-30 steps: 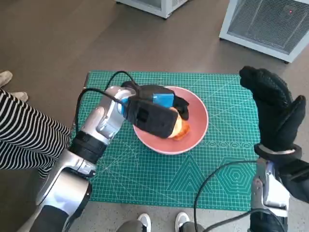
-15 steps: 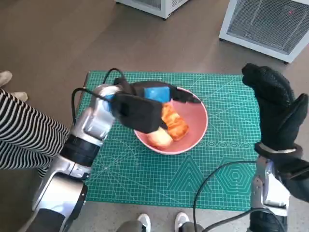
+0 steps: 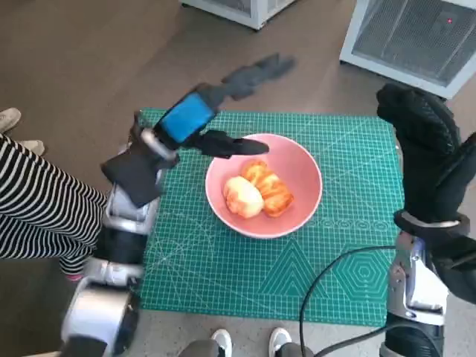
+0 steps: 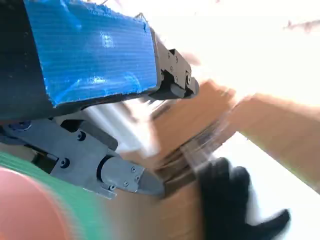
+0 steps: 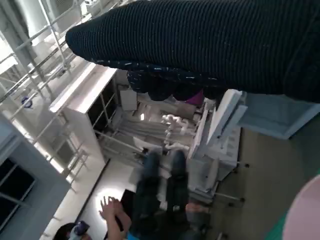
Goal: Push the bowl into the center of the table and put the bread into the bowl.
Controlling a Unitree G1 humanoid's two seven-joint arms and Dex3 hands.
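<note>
Lifted clear of the pink bowl (image 3: 263,185), the left hand (image 3: 212,119) now hangs above the bowl's far-left rim, where half a second ago it lay low across the dish and hid part of the bread. Its fingers are spread and nothing is in them; the left wrist view shows the same.

Nearest, on the right, the right hand (image 3: 428,160) in its black knitted glove stands raised over the right edge of the green cutting mat (image 3: 223,268), fingers together and slightly curled, holding nothing. At the left edge a person's striped trouser leg (image 3: 37,208) shows beside the desk.

Further in, the bowl sits roughly mid-mat, upright. The bread (image 3: 258,195) lies inside it in two pieces touching each other, their long axes running from far-left to near-right. It lies to the near right of the left hand, which is the nearer hand; the right hand is well apart from the bowl.

Both steps look done, so I judge only a withdrawal of the arms remains.

No readable writing or brand shows; the mat's printed markings are too small to read.
</note>
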